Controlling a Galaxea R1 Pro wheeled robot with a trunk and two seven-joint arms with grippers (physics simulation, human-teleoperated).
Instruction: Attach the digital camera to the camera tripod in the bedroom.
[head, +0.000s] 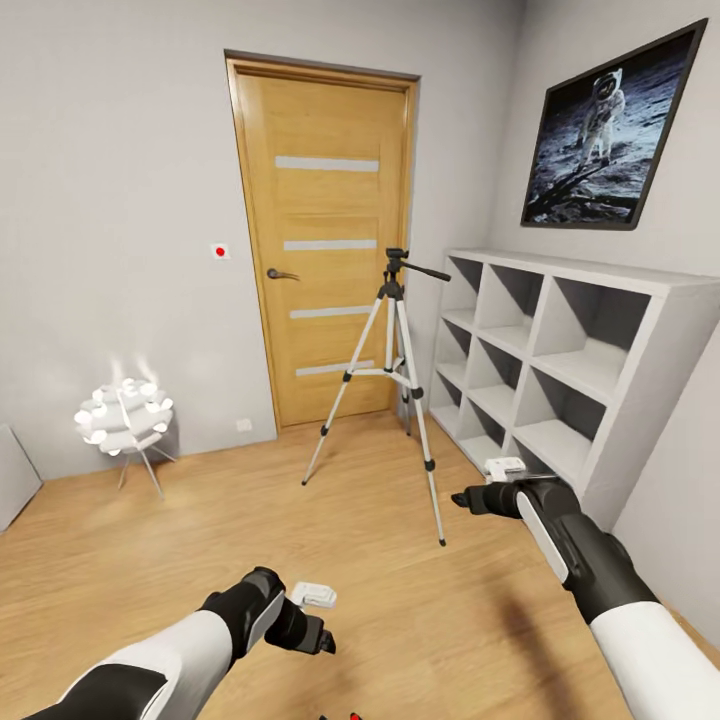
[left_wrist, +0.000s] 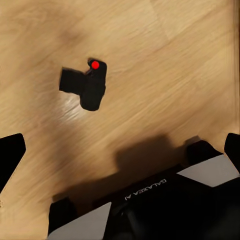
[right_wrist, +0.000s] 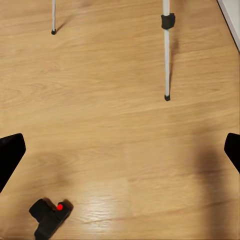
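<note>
I hold the left gripper, jaws spread, high and not squarely over the floor-lying digital camera; right gripper spread, idle.

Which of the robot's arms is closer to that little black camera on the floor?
Left. The left gripper hangs high above the digital camera; the right gripper is farther off, by the camera tripod.

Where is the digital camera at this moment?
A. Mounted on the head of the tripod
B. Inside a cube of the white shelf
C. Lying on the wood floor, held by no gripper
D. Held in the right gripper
C: the digital camera lies on the wood floor, apart from the camera tripod, whose head carries nothing.
</note>
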